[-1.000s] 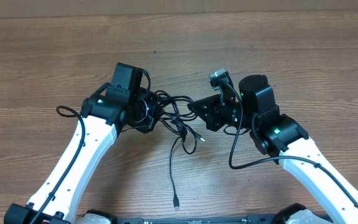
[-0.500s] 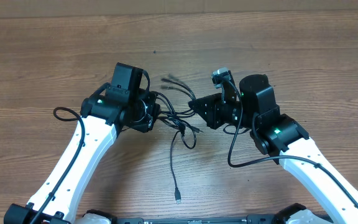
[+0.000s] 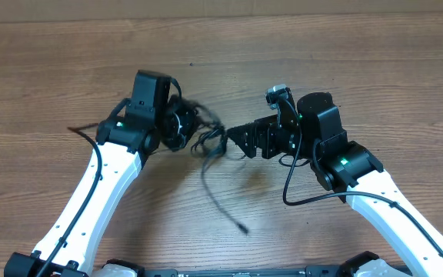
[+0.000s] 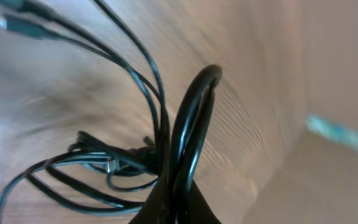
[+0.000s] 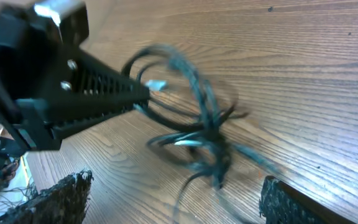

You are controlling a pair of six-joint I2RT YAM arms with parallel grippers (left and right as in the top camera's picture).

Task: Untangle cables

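Item: left pincer [image 3: 184, 129], black, two-fingered, pressed together and pinching the thin black flexible cables [image 3: 210, 148] at its tip. The tangle hangs just off it at 4 o'clock, about the middle of the brown wood-grain table [image 3: 360, 61]. Item: right pincer [image 3: 238, 139], black, two-fingered, spread wide with its ribbed pads [image 5: 67, 196] well apart. It holds nothing and faces the tangle from 3 o'clock, near but apart.

Hazards, as I judge them: the whole snarl hangs from a single pinch, so any pull toward 9 o'clock may draw the knot tighter instead of loosening it. One long strand trails to 5 o'clock and ends in a small plug [image 3: 241, 228]. It is smeared with blur, and a loose tail like that could catch on the spread right fingers or on the thick black wire looped beside the right white arm [image 3: 391, 208]. If the right pincer closes where the strands cross, it may take several strands instead of one. The smooth cord could also slide out of the left pinch.

Count: two white arms, the left one [image 3: 91, 200] coming up from 7 o'clock; two pincers; one tangle. One trailing plug end shows from overhead and one silver-tipped plug [image 4: 2, 23] at the left wrist. Blur and overlap stop me counting the separate cords; there are more than two strands.
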